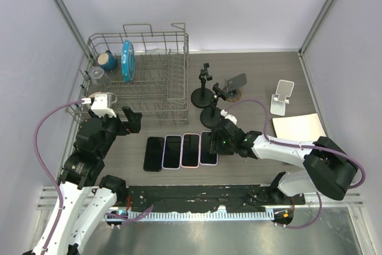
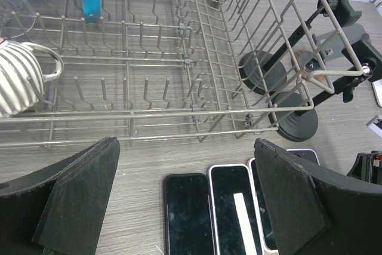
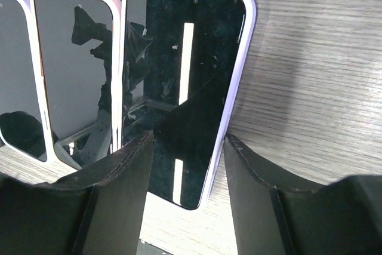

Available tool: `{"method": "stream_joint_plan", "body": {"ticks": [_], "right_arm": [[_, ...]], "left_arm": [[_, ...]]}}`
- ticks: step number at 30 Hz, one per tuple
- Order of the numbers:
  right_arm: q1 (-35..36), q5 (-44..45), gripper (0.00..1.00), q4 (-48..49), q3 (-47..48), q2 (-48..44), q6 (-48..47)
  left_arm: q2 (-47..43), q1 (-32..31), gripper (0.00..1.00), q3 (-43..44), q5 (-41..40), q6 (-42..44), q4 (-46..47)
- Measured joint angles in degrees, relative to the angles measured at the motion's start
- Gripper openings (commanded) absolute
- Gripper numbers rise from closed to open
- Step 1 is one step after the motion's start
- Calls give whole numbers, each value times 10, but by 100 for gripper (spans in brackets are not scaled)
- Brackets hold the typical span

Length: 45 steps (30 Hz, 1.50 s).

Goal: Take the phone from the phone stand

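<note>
Several phones lie flat in a row on the table. The rightmost phone (image 1: 208, 147), with a pale lilac rim, fills the right wrist view (image 3: 185, 46). My right gripper (image 1: 216, 138) is open and low over that phone's near end (image 3: 188, 141), one finger above the screen, the other beside its right edge. Two black phone stands (image 1: 205, 88) (image 1: 213, 108), a grey-plate stand (image 1: 236, 82) and a white stand (image 1: 282, 97) hold nothing. My left gripper (image 1: 132, 119) is open and empty (image 2: 185, 150) high over the dish rack's front edge.
A wire dish rack (image 1: 143, 76) stands at the back left with a blue plate (image 1: 127, 60), a teal cup (image 1: 107, 60) and a striped mug (image 2: 18, 76). A tan pad (image 1: 298, 126) lies at the right. Side walls close in the table.
</note>
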Motion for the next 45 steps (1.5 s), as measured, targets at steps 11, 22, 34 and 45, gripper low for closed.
{"method": "stream_joint_plan", "body": {"ticks": [11,22,34,45], "right_arm": [[19,10,64,-16,9,2,-2],[23,201,88,-154,82,-181,-59],[22,516,93,-221,124,-491,-196],[22,666,94,-167,91,-754,-341]], "left_arm": [[0,0,100,0,0,0,0],[-15,0,100,-1,-17,0,0],[-182,0,100,-41,-107,0,31],[-278,0,100,-54,-195,-3,31]]}}
